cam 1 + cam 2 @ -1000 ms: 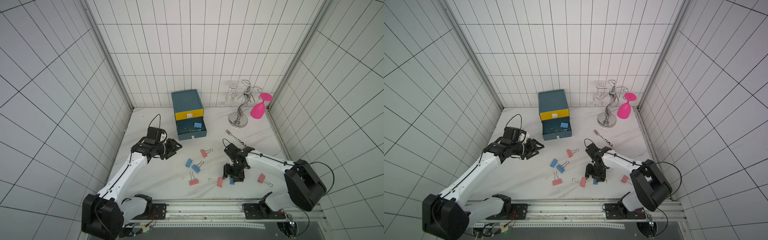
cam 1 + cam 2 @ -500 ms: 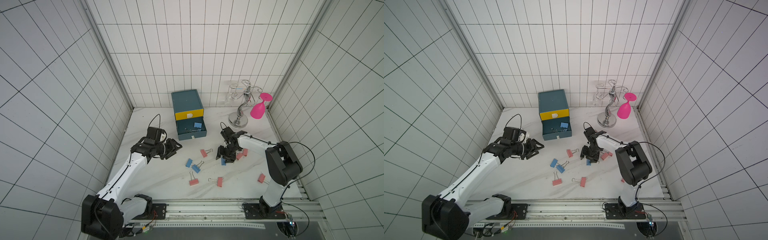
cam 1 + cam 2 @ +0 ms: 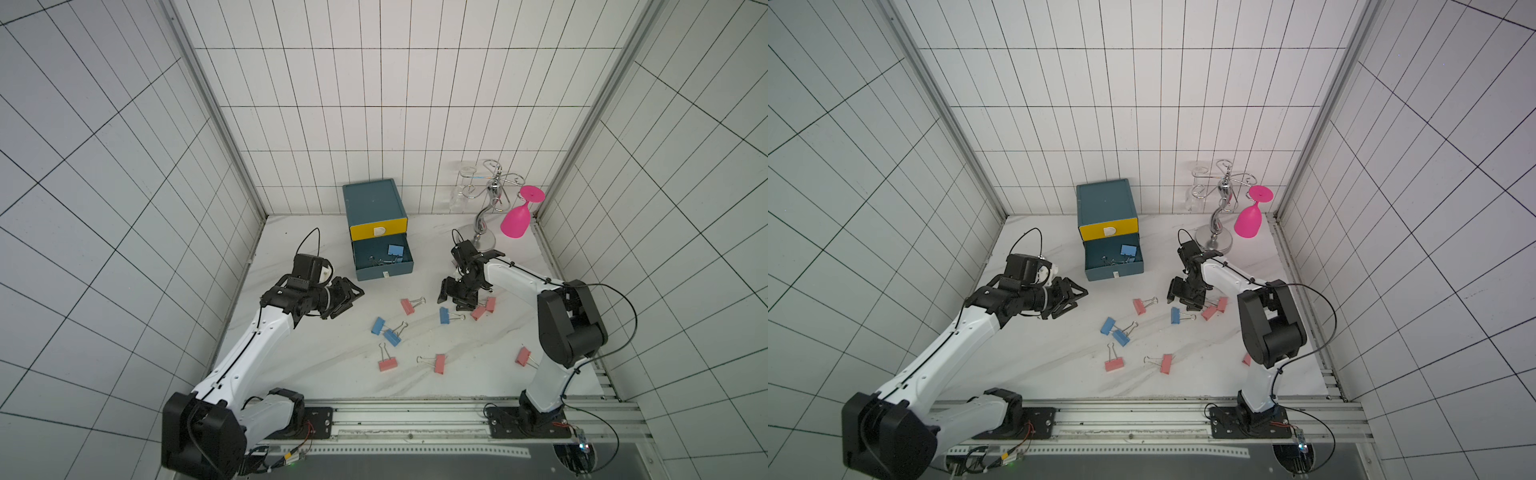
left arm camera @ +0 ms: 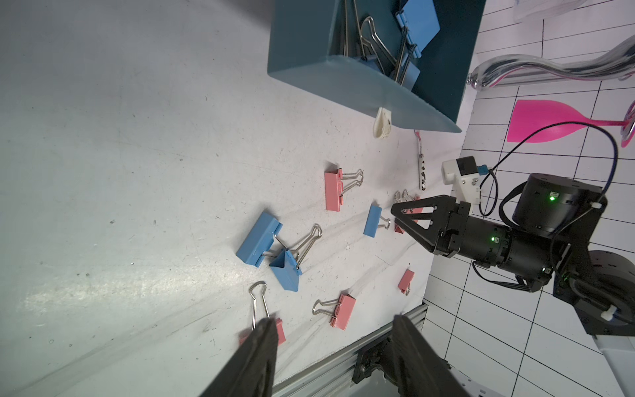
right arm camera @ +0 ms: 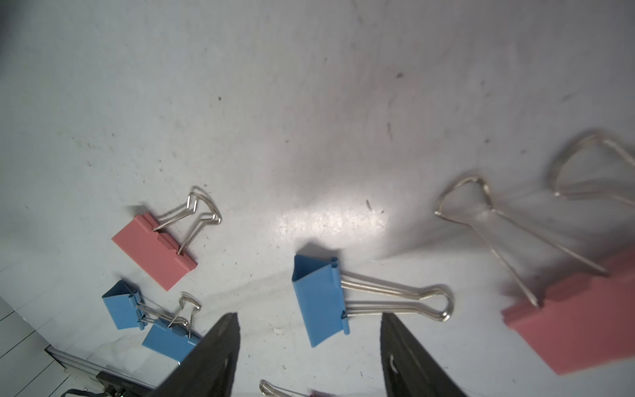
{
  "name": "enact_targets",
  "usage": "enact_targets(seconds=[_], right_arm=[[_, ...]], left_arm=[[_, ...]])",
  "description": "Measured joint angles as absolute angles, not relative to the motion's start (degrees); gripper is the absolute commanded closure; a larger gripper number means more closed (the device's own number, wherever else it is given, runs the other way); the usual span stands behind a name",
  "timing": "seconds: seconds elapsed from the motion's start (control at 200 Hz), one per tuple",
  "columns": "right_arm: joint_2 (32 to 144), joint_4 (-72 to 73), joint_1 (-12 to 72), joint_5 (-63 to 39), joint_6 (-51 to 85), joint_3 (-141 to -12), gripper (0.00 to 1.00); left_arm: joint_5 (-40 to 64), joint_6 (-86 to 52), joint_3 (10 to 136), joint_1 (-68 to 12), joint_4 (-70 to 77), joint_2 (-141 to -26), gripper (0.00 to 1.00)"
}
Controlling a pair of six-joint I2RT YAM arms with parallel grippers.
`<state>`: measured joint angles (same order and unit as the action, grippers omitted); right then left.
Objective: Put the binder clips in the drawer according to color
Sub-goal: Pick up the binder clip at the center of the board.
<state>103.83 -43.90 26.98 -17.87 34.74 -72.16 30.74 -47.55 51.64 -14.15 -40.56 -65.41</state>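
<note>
**On the white table: both grippers open, clips lying loose**

Near the middle of both top views, my right gripper (image 3: 453, 302) hangs low over the white marble table (image 3: 311, 357). Its two black fingers (image 5: 213, 357) stand wide apart and hold nothing. A blue metal binder clip with silver wire handles (image 5: 318, 302) lies flat on the table right under it. In the right wrist view the clip shows between the two finger tips and is not pinched. A pair of salmon-pink binder clips (image 3: 490, 304) lies just beside it, toward the right of the frame.

My left gripper (image 3: 351, 305) is at the centre left, up off the table, pointing toward the clips. Its jaws are about half open and empty.

The open teal drawer (image 3: 384, 271) sits a little above the centre of the frame. A yellow drawer front (image 3: 378, 230) is shut above it. I can see at least two blue clips in the drawer (image 3: 395, 249) and some wire handles next to them.

Below the centre, two more blue clips (image 3: 377, 326) touch each other. Four loose pink clips lie around them: one near the drawer (image 3: 408, 306), two lower down (image 3: 387, 365) (image 3: 439, 363), and one by the right arm (image 3: 522, 356).

A bright pink glass (image 3: 515, 222) hangs upside down from a shiny silver rack (image 3: 487, 240) at the upper right of the table.
</note>
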Motion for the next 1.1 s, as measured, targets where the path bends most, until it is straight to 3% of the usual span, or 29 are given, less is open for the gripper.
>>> enact_targets(seconds=[0.445,0.78,1.099], right_arm=[[109.3,-42.0,25.7,-18.9,31.9,-73.1,0.32],[99.7,-36.6,26.3,-22.1,33.3,-60.0,0.31],[93.3,-35.2,32.4,-23.7,36.4,-52.2,0.31]], left_arm=[[30.9,-47.5,51.6,-14.2,-41.0,-65.2,0.43],[31.0,-47.6,51.6,-14.2,-41.0,-65.2,0.43],[31.1,-47.7,51.6,-14.2,-41.0,-64.8,0.43]])
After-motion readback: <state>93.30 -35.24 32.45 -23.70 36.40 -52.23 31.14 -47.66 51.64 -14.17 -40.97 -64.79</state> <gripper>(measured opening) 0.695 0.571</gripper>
